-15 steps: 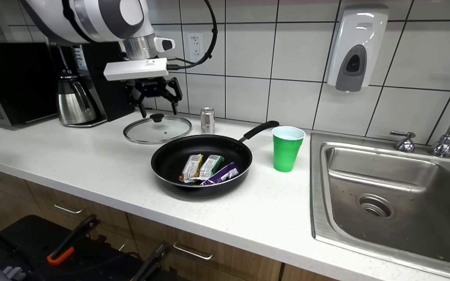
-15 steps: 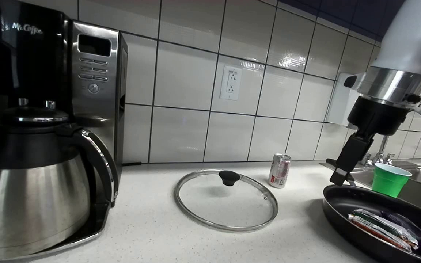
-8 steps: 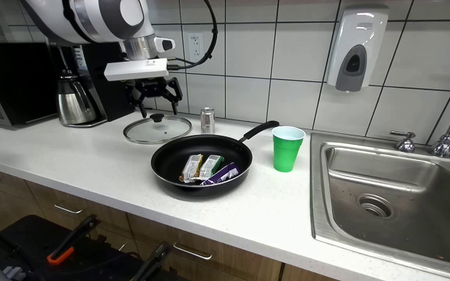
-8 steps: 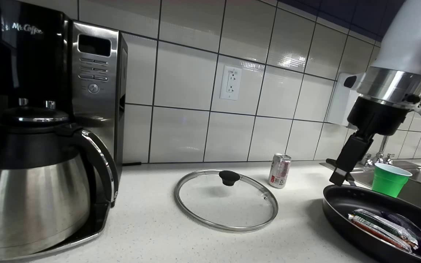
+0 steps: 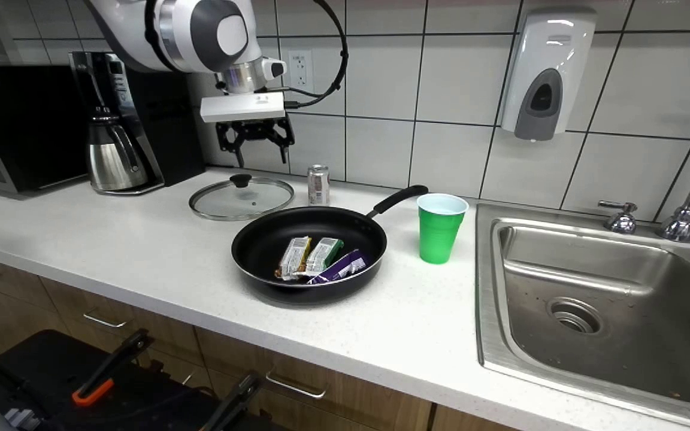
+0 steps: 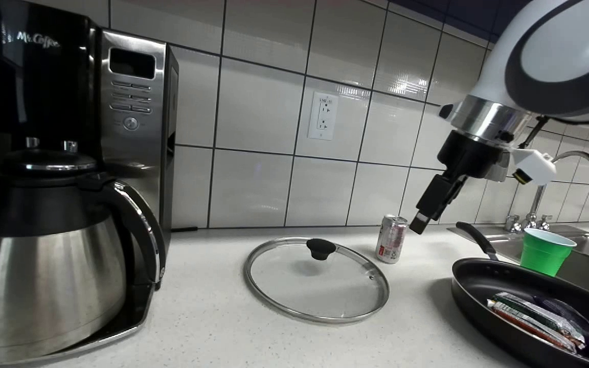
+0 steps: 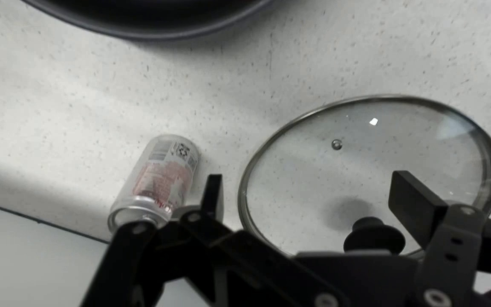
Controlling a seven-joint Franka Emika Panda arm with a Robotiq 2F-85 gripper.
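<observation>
Nearest in an exterior view, a coffee maker (image 6: 44,92) bears the "Mr. Coffee" name on its black front, a steel carafe (image 6: 51,286) with a dark top seated on its base. Beyond it, a clear glass lid (image 6: 315,291), metal-rimmed with a black knob (image 6: 320,248), lies on the white, speckled surface (image 6: 207,306). Just past the lid, a small silver can (image 6: 391,239) stands upright; the wrist view shows a square code and red lettering, only partly readable, on its side. The end effector (image 5: 262,163) hangs over the surface near lid and can, spread wide, gripping nothing and touching neither. Farther along, a black frying pan (image 6: 478,294) holds three wrapped packets, edged in brown and yellow (image 5: 293,258), green (image 5: 323,255) and purple (image 5: 340,267), their print too small to read. A green cup (image 6: 545,255), white inside, stands beside the pan, its bottom hidden. At the far end are a steel sink (image 5: 489,287) and faucet (image 5: 679,225), with a white dispenser (image 5: 551,66) mounted on the tiled wall (image 5: 381,72).
</observation>
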